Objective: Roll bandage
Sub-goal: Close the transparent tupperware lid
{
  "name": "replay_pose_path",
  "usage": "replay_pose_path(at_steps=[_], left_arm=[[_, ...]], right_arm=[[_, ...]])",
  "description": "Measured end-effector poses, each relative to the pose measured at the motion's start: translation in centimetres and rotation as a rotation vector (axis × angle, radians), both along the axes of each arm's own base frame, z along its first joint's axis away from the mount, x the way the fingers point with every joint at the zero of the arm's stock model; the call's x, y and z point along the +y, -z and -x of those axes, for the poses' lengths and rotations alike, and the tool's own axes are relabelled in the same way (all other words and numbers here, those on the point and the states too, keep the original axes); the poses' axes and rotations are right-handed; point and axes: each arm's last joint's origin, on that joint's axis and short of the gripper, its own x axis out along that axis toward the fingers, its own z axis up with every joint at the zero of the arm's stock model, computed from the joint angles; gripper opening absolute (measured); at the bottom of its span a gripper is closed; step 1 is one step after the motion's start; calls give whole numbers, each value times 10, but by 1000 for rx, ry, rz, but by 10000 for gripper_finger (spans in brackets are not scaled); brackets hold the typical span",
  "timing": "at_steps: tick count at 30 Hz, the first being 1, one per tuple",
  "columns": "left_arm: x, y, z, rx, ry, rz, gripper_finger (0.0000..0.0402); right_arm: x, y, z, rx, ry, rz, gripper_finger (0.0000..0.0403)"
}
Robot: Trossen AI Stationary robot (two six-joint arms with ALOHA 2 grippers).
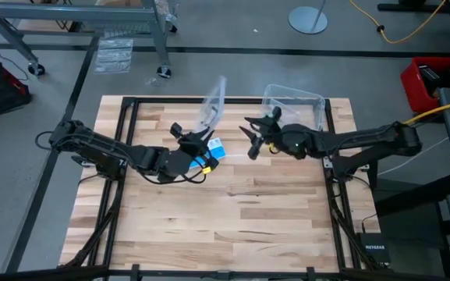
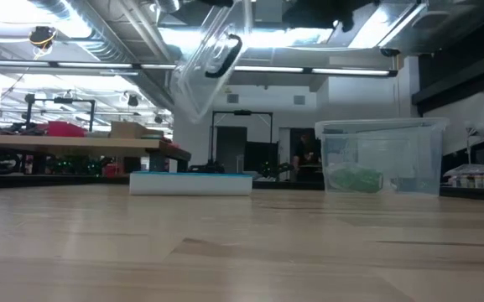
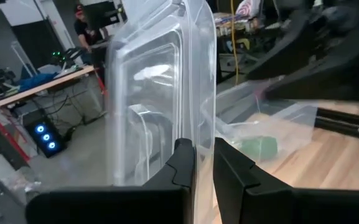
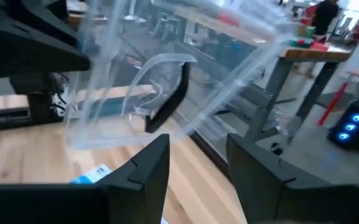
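Bandage [image 2: 355, 179] lies green inside the clear box [image 2: 382, 157] at the low view's right, on the worktop [image 2: 242, 252]. High view: left gripper [image 1: 202, 140], centre, jaws grasping the raised clear lid [image 1: 214, 103]; right gripper [image 1: 257, 134] beside it, jaws released. Left wrist view: jaws pinch the lid's edge.

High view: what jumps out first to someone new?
The clear plastic lid held up off the table, pinched on edge by the left gripper near the table's far middle. Just right of it, the right gripper hangs open beside the open clear box at the far right edge, with the green bandage lying inside. A blue and white carton lies flat under the lid.
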Motion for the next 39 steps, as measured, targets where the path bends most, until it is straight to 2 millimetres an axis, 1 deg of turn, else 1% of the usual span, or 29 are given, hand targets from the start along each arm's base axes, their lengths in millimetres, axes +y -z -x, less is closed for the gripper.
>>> replay_pose_path(at_steps=[5, 10, 16, 24, 32, 36, 39], left_arm=[[-4, 0, 1, 4, 15, -5, 21], [-7, 0, 1, 4, 25, -6, 21], [-11, -2, 2, -16, 36, 0, 21], [-14, -2, 2, -19, 46, 2, 21], [-21, -2, 4, -22, 67, 5, 21], [-23, -2, 4, -22, 74, 5, 21], [-24, -2, 5, -24, 79, 5, 21]], right_arm=[[-12, 5, -13, -57, -108, -43, 163], [-19, 11, -22, -69, -165, -78, 163], [-25, 21, -30, -51, -170, -86, 163], [-27, 28, -44, -118, -208, -72, 163], [-31, 33, -48, -106, -152, -42, 163], [-41, 32, -47, -120, -124, -46, 163], [-46, 30, -47, -160, -149, -88, 163]])
